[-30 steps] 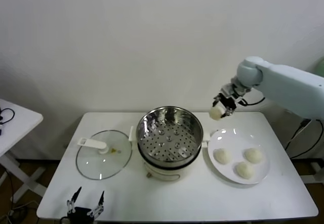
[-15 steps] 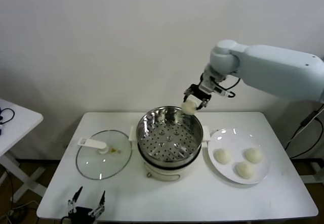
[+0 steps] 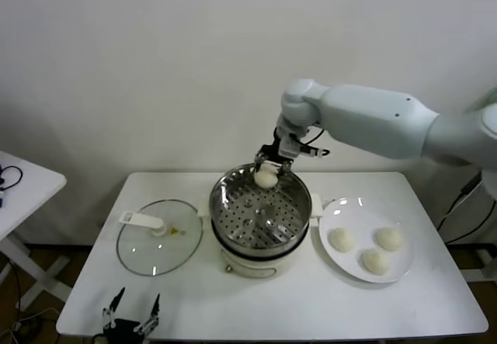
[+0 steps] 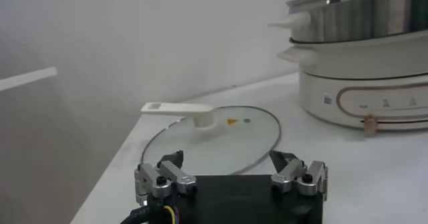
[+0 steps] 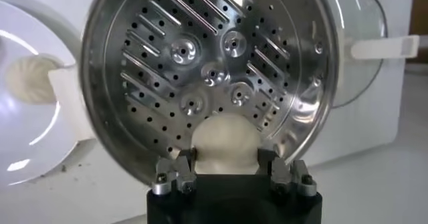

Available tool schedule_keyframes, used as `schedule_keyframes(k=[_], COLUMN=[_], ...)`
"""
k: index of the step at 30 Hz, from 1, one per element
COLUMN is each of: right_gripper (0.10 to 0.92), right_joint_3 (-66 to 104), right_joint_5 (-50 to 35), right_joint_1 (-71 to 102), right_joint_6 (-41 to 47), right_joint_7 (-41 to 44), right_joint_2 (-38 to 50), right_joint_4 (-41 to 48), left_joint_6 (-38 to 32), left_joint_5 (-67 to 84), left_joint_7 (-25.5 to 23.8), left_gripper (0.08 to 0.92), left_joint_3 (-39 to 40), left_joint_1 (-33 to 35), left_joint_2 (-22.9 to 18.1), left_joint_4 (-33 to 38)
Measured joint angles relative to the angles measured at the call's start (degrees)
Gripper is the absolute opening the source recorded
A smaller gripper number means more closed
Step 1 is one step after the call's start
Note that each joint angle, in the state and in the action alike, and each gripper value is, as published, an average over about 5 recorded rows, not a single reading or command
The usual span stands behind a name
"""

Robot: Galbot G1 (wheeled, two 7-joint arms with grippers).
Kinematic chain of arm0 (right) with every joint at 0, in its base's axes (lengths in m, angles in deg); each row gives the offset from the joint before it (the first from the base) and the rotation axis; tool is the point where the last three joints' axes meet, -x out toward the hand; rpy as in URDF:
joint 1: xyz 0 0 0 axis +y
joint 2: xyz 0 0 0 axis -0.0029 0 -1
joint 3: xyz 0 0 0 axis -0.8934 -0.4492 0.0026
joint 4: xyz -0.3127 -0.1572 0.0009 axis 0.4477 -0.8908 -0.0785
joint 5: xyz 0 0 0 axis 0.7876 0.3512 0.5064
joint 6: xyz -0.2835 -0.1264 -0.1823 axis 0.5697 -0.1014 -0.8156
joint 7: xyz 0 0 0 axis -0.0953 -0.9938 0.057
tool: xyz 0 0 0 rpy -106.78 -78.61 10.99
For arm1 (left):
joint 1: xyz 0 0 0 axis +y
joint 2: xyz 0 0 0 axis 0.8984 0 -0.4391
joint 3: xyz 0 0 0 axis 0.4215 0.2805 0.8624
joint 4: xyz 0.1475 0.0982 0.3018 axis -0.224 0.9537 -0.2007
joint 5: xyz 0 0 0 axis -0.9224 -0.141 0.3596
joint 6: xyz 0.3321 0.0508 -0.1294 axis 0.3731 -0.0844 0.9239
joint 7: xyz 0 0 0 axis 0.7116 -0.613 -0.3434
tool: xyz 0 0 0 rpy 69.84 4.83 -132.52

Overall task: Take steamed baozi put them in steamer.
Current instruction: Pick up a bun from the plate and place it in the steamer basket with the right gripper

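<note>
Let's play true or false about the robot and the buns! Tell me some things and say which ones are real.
1. The right gripper holds a baozi over the steamer. True.
2. Four buns lie on the plate. False: three lie there.
3. The glass lid covers the steamer. False: it lies on the table beside it.
4. The left gripper is open and empty, near the lid. True.
5. The steamer already has buns inside. False: its holed bottom is bare.
</note>
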Motion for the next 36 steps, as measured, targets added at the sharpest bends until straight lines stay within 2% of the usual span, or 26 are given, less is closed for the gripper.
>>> schedule_keyframes(k=[23,31,36], right_gripper=[0.646,0.799,0.822], right_joint_3=[3.1,3.65,3.16], right_joint_5=[6.5,6.24,3.54], right_joint_1=[7.02,7.28,5.77], right_joint_6=[-5.29,-6.01,-5.51], right_joint_7=[-0.39,-0.05,0.56], right_joint_2=[-6.27,-6.6,-5.54], right_joint_4=[10.18,11.07,9.73], left_joint_6=[-0.31,-0.32,-0.32], left_joint_5=[-0.08,-0.05,0.01], left_joint_7=[-0.01,-0.04,-0.05], left_gripper=[0.823,0.823,0.823], left_joint_3=[-0.06,-0.1,-0.2], left_joint_1=[-0.75,-0.82,-0.62], left_joint_2=[-0.02,0.03,0.05], left_joint_4=[-0.86,-0.85,-0.69])
